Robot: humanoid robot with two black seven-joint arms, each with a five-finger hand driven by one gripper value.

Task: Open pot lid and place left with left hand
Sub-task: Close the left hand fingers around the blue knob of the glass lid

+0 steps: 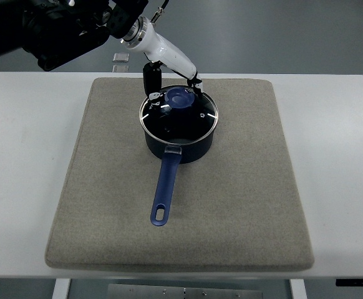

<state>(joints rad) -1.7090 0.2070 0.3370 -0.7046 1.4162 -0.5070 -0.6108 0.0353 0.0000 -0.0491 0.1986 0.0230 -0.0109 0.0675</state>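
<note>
left hand [172,87]: i see it over the pot's far rim, dark fingers [150,78] reaching the blue knob [180,98]; whether they are clamped on it i cannot tell. the glass lid [179,113] sits on the pot [180,134], mid mat [244,205], white surface [19,162] underneath.

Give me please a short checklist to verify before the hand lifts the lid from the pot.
1. Lid sits flat on the pot: ok.
2. Left hand is at the blue knob: ok.
3. Fingers closed around the knob: cannot tell.
4. Free mat left of the pot for the lid: ok.
5. Pot handle points toward the camera, away from that place: ok.
6. Right hand out of the way: ok, not in view.
</note>
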